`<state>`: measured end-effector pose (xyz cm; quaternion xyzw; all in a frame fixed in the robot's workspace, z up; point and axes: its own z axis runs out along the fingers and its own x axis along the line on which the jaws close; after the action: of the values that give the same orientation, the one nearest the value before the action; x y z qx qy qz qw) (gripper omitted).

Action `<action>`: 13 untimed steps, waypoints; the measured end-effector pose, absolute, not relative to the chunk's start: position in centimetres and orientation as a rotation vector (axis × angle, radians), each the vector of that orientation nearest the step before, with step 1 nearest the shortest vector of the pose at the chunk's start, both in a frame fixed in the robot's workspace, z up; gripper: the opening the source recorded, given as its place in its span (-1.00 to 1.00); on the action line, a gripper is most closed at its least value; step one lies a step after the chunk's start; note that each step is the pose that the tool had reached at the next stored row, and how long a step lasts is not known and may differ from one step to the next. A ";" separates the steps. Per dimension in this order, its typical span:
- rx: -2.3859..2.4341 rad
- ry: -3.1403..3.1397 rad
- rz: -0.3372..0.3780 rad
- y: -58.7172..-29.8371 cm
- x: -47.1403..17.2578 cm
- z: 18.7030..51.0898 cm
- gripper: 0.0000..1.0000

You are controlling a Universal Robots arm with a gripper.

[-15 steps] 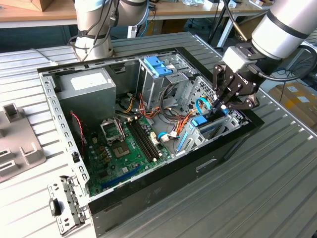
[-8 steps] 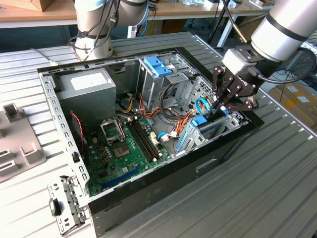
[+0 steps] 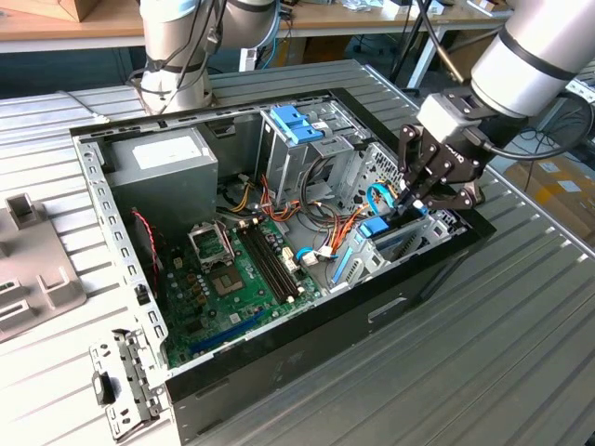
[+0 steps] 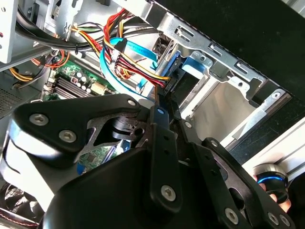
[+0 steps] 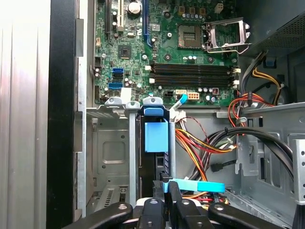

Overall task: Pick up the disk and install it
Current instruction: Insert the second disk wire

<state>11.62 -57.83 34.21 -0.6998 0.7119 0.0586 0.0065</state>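
My pincer [image 3: 412, 200] is at the right of the exterior view, its fingers narrow, closed on the blue cable beside the disk [image 5: 156, 138]. The disk stands on edge inside the metal drive cage [image 5: 112, 143] of the open computer case [image 3: 279, 362]. Farther in lies the green motherboard [image 3: 237, 279], then the grey power supply [image 3: 163, 163] at upper left.

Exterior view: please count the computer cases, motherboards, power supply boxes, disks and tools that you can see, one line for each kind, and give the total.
Case: 1
Motherboard: 1
Power supply box: 1
Disk: 1
Tool: 0
Total: 4
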 end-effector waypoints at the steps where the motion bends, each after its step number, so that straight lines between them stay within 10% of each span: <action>1: -2.190 2.227 0.183 -57.8 11.6 34.2 -0.54; 10: -2.190 2.227 0.183 -57.8 11.6 36.8 -0.40; 11: -2.189 2.226 0.186 -57.8 11.6 36.3 -0.79; 13: -2.191 2.229 0.193 -57.8 11.6 34.9 -0.79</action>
<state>11.60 -57.84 34.92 -0.6997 0.7118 0.0615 0.0051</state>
